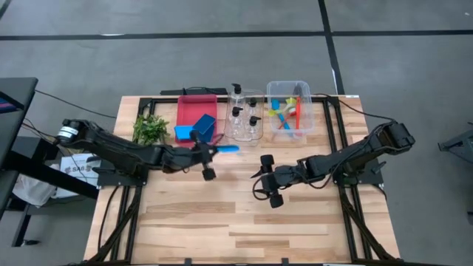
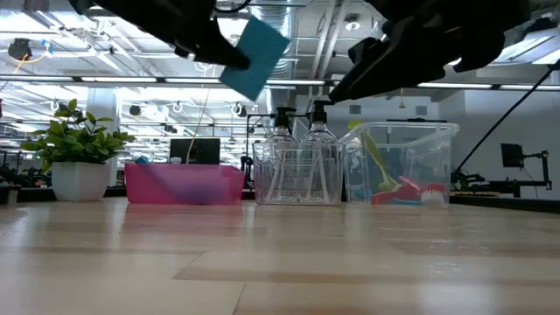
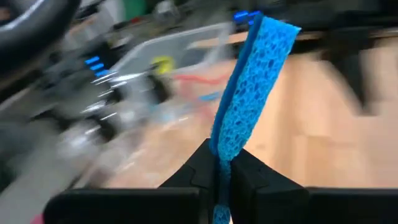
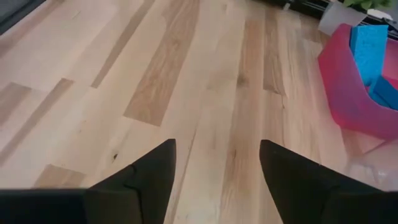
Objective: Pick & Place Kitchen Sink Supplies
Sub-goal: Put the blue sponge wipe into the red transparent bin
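Observation:
My left gripper reaches from the table's left, in front of the red tray, and is shut on a blue sponge. The low view shows that sponge high above the tabletop. More blue sponges lie in the red tray. Clear bottles with black pump tops stand in a clear bin. Red, blue and yellow-green brushes lie in another clear bin. My right gripper hovers open over bare wood right of centre; in its wrist view nothing lies between the fingers. My left gripper pinches the blue sponge between its two fingers at one edge. The fingers come roughly level from the table's left. The rest of the sponge sticks out past the fingertips. It is lifted clear of the table and tilted, showing edge-on from above.
A small green plant in a white pot stands left of the red tray. The tray and the two clear bins line the far side. The near half of the wooden table is bare wood. Black frame rails run along both sides.

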